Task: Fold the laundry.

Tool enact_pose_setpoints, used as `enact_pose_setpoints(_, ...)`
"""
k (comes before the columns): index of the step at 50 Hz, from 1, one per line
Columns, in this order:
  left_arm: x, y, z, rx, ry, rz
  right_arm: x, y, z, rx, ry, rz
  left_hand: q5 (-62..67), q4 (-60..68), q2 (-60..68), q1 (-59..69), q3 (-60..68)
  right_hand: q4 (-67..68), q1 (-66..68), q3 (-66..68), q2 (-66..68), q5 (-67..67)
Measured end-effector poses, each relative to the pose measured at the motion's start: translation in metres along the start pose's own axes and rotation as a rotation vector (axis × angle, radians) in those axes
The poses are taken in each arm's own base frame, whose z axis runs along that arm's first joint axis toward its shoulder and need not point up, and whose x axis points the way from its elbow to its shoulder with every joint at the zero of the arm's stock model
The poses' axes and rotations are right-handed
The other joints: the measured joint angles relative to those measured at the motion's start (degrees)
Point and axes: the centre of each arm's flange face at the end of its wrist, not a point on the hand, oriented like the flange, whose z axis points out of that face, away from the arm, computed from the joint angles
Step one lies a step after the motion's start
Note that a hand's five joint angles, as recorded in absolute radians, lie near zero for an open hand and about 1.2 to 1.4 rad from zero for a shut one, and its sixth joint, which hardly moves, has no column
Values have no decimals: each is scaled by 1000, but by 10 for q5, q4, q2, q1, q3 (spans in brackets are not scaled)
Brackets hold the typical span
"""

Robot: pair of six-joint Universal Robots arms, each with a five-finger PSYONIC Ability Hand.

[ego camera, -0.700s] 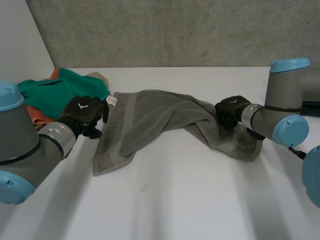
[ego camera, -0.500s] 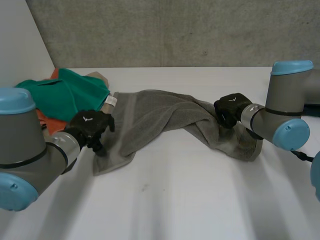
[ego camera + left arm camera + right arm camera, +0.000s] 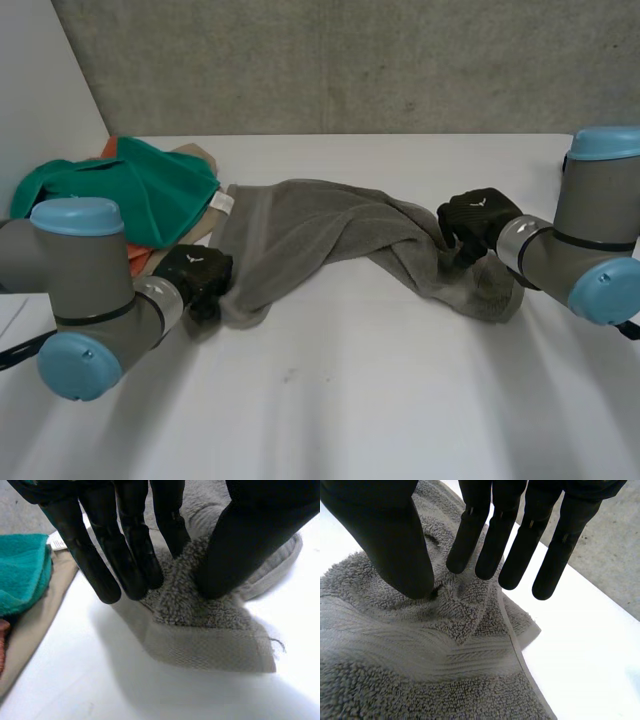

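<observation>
Left arm has swung down and in: the left hand (image 3: 195,273), which was up by the towel's far left edge a moment ago, now sits at the near left end of the grey towel (image 3: 330,225). The right hand (image 3: 478,214) has barely shifted, parked on the towel's right end.

The towel lies across the middle of the desk (image 3: 380,400), rumpled and twisted along its length, with its left end just beside the green cloth (image 3: 130,195) heap.

In the left wrist view, the fingers (image 3: 135,570) and thumb (image 3: 235,545) are closed on a tuft of towel, a little in from the hemmed corner (image 3: 250,655), which lies flat and free. In the right wrist view, the fingers (image 3: 490,550) are straight and apart from the thumb (image 3: 395,545), tips down on the pile with only a small pucker between them, so no real grip there yet, I'd say.

The danger is this: if the left pulls first, the right end could drag out from under those open fingers. That left pinch is shallow, so thick terry may slip free on a lift. And with the twist in the middle, raising both ends could leave a rope, not a flat sheet. The tan cloth (image 3: 35,615) beside the left hand might snag too.
</observation>
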Motion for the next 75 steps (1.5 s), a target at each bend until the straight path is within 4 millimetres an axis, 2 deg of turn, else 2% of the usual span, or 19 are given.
enact_pose_setpoints(6, -8, -23, -8, 66, -40, 6, 2, 0, -9, 16, 18, 4, 24, 44, 42, 4, 43, -252, -262, -250, -261, -258)
enact_pose_setpoints(9, -12, -47, -21, 140, -62, -2, 4, -2, -17, 17, 31, 24, 24, 44, 42, 4, 43, -339, -337, -332, -332, -346)
enact_pose_setpoints(16, -12, -103, -60, 311, -78, -8, 0, -1, -39, -13, 58, 119, 24, 44, 42, 4, 43, -353, -350, -358, -357, -369)
enact_pose_setpoints(21, -6, -139, -87, 422, -71, 4, -19, 8, -54, -61, 44, 175, 24, 44, 43, 4, 44, -353, -350, -358, -357, -369)
enact_pose_setpoints(29, -3, -176, -107, 530, -83, 14, -41, 24, -55, -73, 57, 129, 24, 44, 43, 4, 44, -322, -324, -313, -326, -304)
enact_pose_setpoints(35, -9, -197, -116, 563, -113, -2, -45, 38, -36, -53, 124, 88, 24, 46, 43, 4, 44, -265, -266, -264, -266, -255)
enact_pose_setpoints(38, -11, -205, -121, 571, -121, -17, -43, 44, -26, -46, 153, 85, 24, 46, 43, 4, 44, -191, -185, -181, -181, -184)
enact_pose_setpoints(39, -12, -207, -123, 575, -123, -22, -42, 45, -23, -44, 161, 85, 24, 46, 43, 4, 44, -98, -87, -95, -81, -90)
enact_pose_setpoints(40, -12, -208, -124, 577, -123, -24, -41, 45, -22, -43, 166, 86, 24, 46, 43, 4, 44, -52, -51, -48, -44, -44)
enact_pose_setpoints(41, -13, -211, -127, 582, -124, -30, -39, 45, -20, -38, 180, 89, 24, 46, 43, 4, 44, 73, 78, 76, 84, 79)
enact_pose_setpoints(43, -14, -215, -131, 590, -125, -38, -36, 44, -19, -29, 197, 93, 24, 46, 43, 4, 44, 140, 120, 139, 145, 139)
enact_pose_setpoints(47, -18, -223, -141, 606, -130, -55, -22, 29, -27, 15, 243, 97, 24, 46, 44, 4, 44, 156, 120, 151, 150, 144)
enact_pose_setpoints(52, -26, -231, -162, 633, -143, -75, 18, -13, -55, 142, 321, 61, 24, 46, 44, 4, 44, 157, 120, 154, 150, 144)
enact_pose_setpoints(54, -32, -236, -177, 654, -153, -83, 44, -40, -71, 227, 361, 20, 24, 46, 44, 4, 44, 157, 120, 154, 150, 144)
enact_pose_setpoints(59, -38, -241, -204, 694, -152, -94, 77, -79, -88, 320, 376, -41, 24, 46, 44, 4, 44, 157, 120, 154, 150, 146)
enact_pose_setpoints(63, -34, -237, -216, 693, -111, -99, 85, -90, -67, 297, 314, -46, 24, 46, 44, 4, 44, 157, 120, 154, 150, 150)
enact_pose_setpoints(67, -27, -228, -214, 661, -72, -99, 80, -86, -36, 247, 248, -40, 24, 46, 44, 4, 44, 157, 120, 154, 150, 150)
enact_pose_setpoints(73, -12, -202, -190, 552, -18, -100, 48, -51, 34, 163, 153, -90, 24, 46, 44, 4, 44, 158, 120, 155, 150, 150)
enact_pose_setpoints(75, -8, -195, -180, 521, -10, -101, 39, -39, 51, 149, 143, -114, 24, 46, 44, 4, 44, 158, 120, 155, 150, 150)
